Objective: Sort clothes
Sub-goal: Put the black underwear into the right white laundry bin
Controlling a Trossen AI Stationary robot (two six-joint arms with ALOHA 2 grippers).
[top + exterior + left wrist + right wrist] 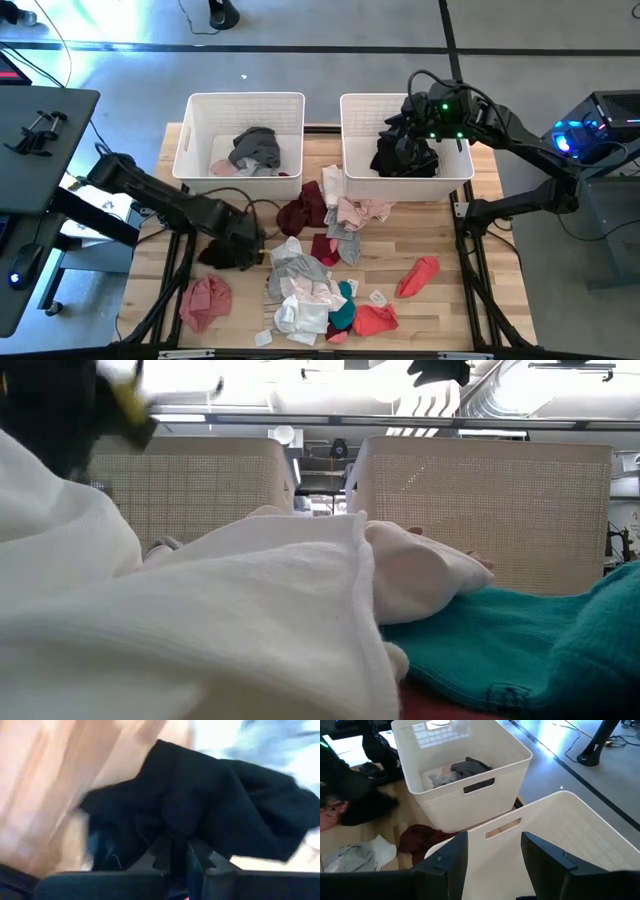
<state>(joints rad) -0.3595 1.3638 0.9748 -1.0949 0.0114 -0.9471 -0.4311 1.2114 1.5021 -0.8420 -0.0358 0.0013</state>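
Overhead, left gripper is moving above the table with a black garment bunched at its tip, at the pile's left edge. Both baskets are lying beyond it: the left basket, holding grey clothes, is the nearer; the right basket, holding dark clothes, is farther across. The right gripper is hovering over that right basket. The remaining pile is spreading between the arms across bare wood.

At table level, a white cloth and teal cloth are filling the foreground, with both baskets standing behind and room ceiling above.

From the left wrist, the fingers are closing on the black garment, which is draping wide across them over the wood; I judge it pinched, its fold running crosswise.

From the right wrist, the fingers are standing apart, holding nothing, above the right basket's rim, with the left basket beyond and a maroon garment on the table between.
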